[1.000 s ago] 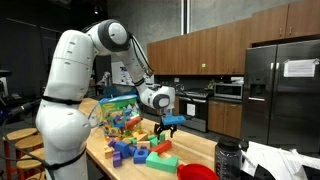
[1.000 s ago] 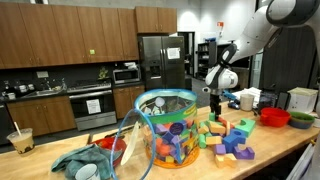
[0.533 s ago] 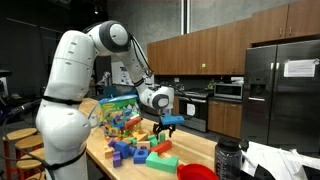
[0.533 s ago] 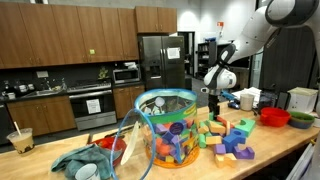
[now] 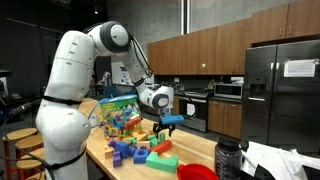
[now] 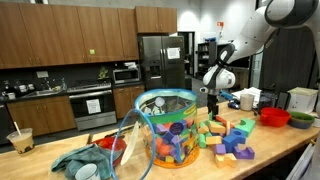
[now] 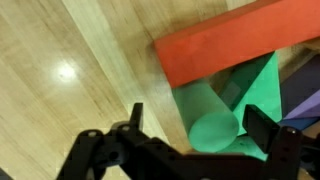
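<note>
The wooden table (image 5: 196, 150) carries everything here. The biggest container on it is a clear plastic tub (image 6: 168, 126), partly filled with toy blocks in many colours. In an exterior view the tub (image 5: 118, 113) stands at 9 o'clock from the hand.

A heap of loose blocks (image 6: 228, 138) lies on the table (image 6: 288, 137) at 3 o'clock from the tub. Farther along at 3 o'clock sit a red bowl (image 6: 275, 116) and a green bowl (image 6: 301, 119), just beside each other; what they hold cannot be made out. A crumpled teal cloth (image 6: 72, 160) lies at 8 o'clock from the tub.

The hand (image 5: 168, 123) hangs over the far edge of the loose blocks (image 5: 140, 150), its fingers well apart and gripping nothing. In the wrist view the hand (image 7: 198, 123) looks straight down on a green cylinder (image 7: 215, 112), which stands on its end between the two fingers (image 7: 135, 118) on the bare table (image 7: 70, 60). A long red bar (image 7: 235, 40) lies just past the cylinder at 12 o'clock, and a purple block (image 7: 305, 95) shows at 3 o'clock.
</note>
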Motion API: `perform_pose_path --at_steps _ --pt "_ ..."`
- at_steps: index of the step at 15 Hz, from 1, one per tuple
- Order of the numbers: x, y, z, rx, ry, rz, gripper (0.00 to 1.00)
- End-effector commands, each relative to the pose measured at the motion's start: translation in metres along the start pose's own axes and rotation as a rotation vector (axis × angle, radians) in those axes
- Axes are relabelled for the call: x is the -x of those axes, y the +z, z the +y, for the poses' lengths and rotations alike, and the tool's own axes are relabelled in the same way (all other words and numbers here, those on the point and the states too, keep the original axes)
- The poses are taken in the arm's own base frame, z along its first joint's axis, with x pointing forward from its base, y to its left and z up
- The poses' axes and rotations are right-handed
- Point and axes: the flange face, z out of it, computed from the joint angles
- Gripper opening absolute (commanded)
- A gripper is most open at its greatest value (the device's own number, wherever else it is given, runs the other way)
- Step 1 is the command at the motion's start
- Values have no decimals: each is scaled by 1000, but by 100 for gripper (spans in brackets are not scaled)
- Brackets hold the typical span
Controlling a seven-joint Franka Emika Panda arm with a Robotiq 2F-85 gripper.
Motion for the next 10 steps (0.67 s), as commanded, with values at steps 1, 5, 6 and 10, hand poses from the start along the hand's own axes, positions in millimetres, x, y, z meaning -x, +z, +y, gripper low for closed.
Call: perform_pose_path --at_steps 1,5,6,10 --pt "0 0 0 -1 0 -1 100" --pt "0 1 0 -1 2 -1 100" --pt "0 1 0 -2 3 -2 100" --pt "1 4 -2 -7 4 -5 78"
